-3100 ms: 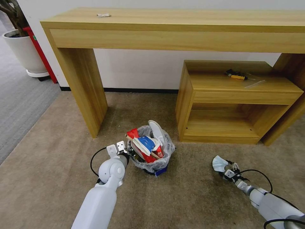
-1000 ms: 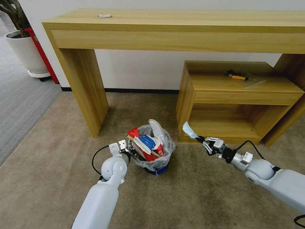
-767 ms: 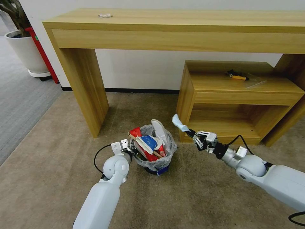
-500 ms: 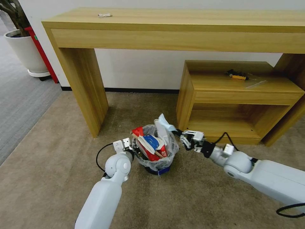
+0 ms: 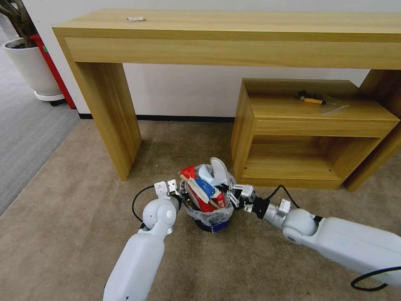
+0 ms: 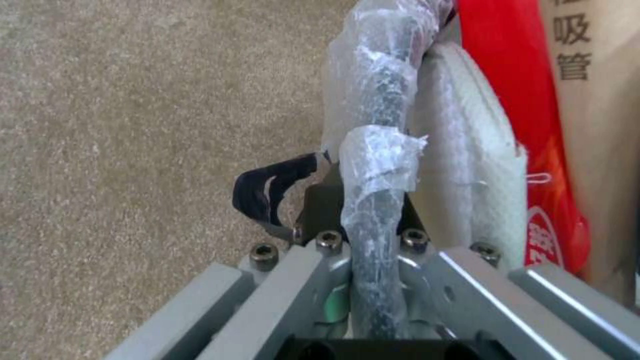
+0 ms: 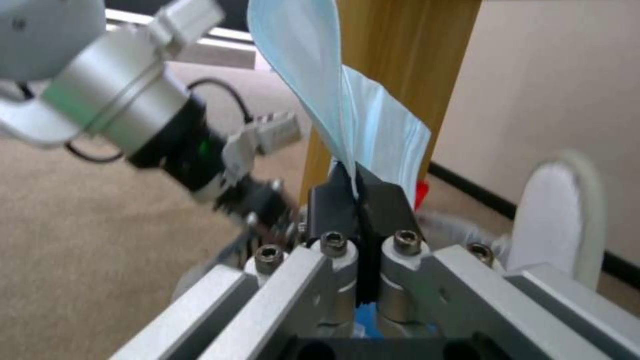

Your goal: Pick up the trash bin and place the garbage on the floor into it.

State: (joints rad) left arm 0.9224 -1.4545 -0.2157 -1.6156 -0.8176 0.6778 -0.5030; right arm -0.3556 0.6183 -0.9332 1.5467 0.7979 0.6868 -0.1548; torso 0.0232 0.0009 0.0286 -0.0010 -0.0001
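While the left gripper holds the trash bin (image 5: pixel 209 209) before the table (image 5: pixel 234 37), the head view puts the left gripper (image 5: pixel 180 196) and right gripper (image 5: pixel 227 195) at opposite sides of its rim. In the left wrist view, jaws clamp the bagged rim. In the right wrist view, jaws pinch the pale blue mask (image 7: pixel 347 115).

A long wooden table (image 5: pixel 234 29) stands over a low shelf unit (image 5: pixel 309 125) beside a white plant pot (image 5: pixel 31 69).
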